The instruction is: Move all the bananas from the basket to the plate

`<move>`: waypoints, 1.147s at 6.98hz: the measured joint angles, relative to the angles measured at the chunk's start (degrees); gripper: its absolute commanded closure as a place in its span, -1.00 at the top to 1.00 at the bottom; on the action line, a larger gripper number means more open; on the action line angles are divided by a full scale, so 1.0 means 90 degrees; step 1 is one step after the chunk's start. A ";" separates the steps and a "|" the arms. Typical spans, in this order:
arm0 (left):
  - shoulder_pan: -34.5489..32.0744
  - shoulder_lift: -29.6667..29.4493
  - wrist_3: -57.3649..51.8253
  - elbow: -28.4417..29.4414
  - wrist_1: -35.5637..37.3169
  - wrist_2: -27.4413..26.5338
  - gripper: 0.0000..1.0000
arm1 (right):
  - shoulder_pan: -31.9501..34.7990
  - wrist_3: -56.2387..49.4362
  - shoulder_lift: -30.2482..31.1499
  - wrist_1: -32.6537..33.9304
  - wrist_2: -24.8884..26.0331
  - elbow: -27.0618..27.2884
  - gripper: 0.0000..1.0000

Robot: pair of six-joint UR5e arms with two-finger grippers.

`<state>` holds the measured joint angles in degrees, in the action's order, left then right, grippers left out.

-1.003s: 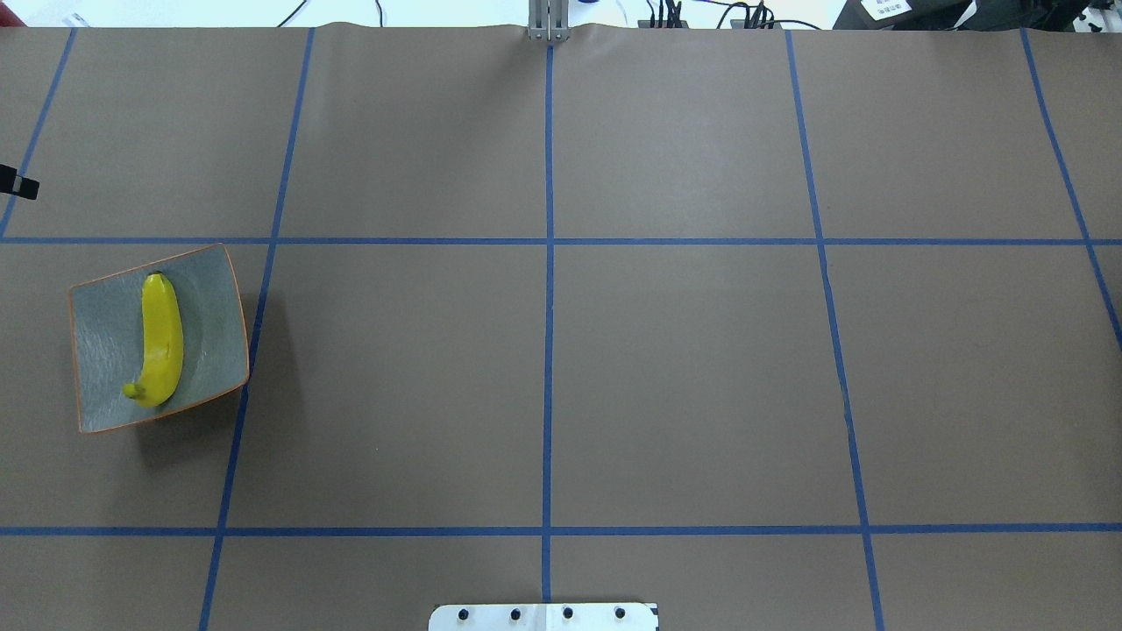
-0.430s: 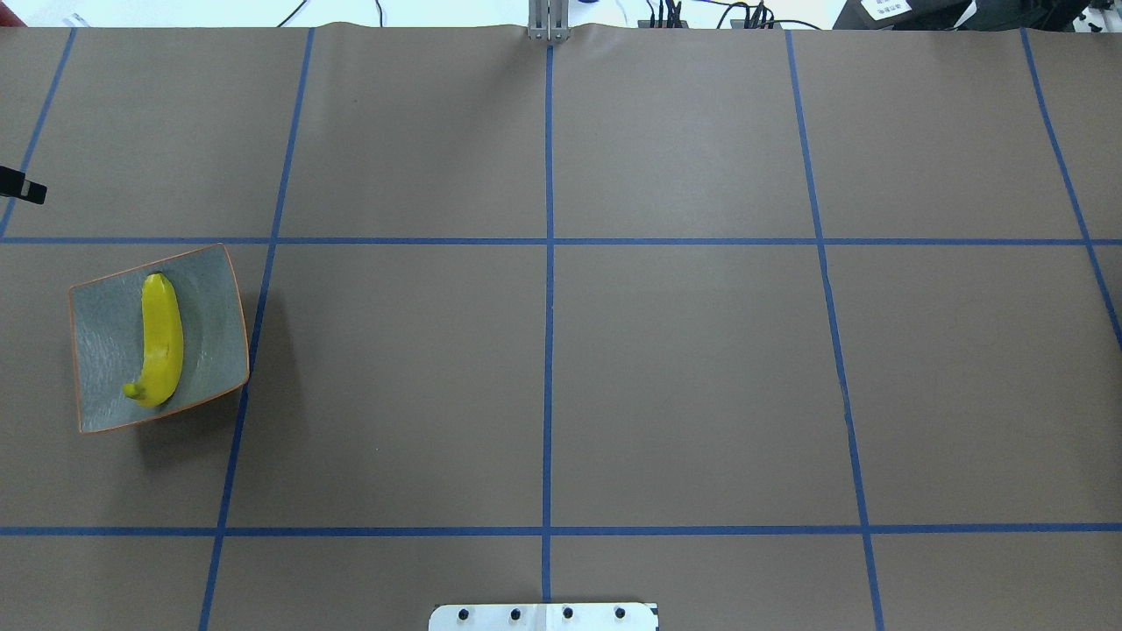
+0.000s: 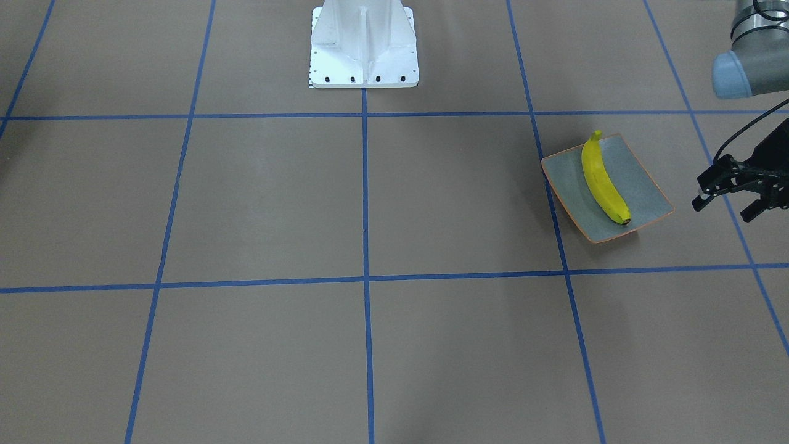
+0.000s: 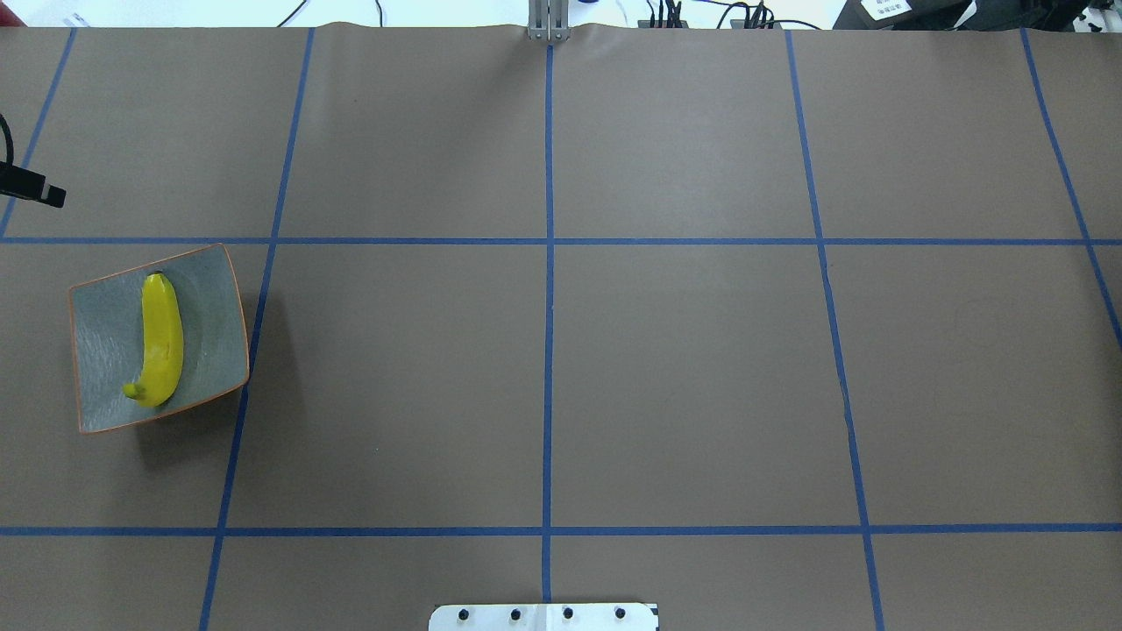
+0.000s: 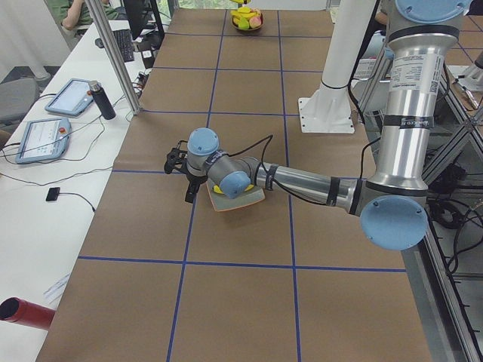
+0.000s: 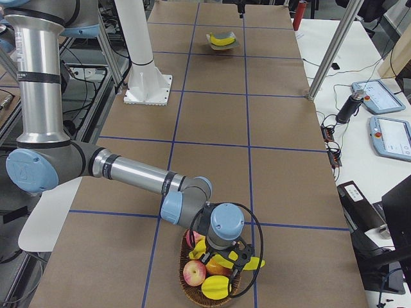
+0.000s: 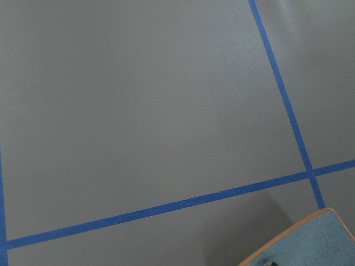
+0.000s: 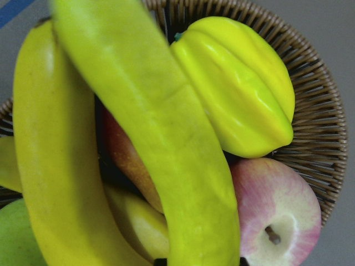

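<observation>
In the basket (image 6: 187,283), at the table's end on the robot's right, 2 apples (image 8: 277,216), a ridged yellow fruit (image 8: 238,83) and a second banana (image 8: 44,166) crowd under the held banana (image 8: 166,138). The right claw (image 6: 232,262) hangs over this heap and seems to pinch that banana. Only 2 dark slivers flank it at the wrist view's bottom edge. Its long axis runs from that view's upper left to bottom centre, across the fruit below.

The plate (image 4: 219,324) sits well apart, on the robot's left side. 1 banana (image 4: 162,342) lies in it. Its long axis runs toward and away from the robot, the stem at the near end. The left claw (image 3: 720,211) stands wide and empty just outside the plate, touching nothing. In the left side view its arm hides part of the plate.

The table (image 4: 684,350) is covered in brown paper with a blue tape grid. A white mount (image 3: 363,43) stands at the robot's edge. 2 tablets (image 5: 64,94) lie on a side bench.
</observation>
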<state>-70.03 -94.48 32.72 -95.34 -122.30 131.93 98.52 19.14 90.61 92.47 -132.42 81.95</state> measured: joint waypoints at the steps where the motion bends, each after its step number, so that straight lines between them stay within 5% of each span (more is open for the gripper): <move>1: 0.0228 -0.0141 0.0459 0.0004 -0.0002 0.0023 1.00 | -0.0184 0.0047 -0.0076 0.0019 -0.0037 0.0516 -1.00; 4: 0.0757 -0.0877 0.2142 -0.0023 -0.0086 0.0265 1.00 | -0.1279 0.0547 -0.0973 0.0044 -0.0762 0.1405 -1.00; 8: 0.1961 -0.2295 0.4662 0.0025 -0.0645 0.0283 1.00 | -0.3760 0.4085 -0.2865 -0.0029 -0.1205 0.2202 -1.00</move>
<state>-52.38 -115.14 74.67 -95.12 -128.10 134.48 64.68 55.90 64.83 92.21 -143.26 101.77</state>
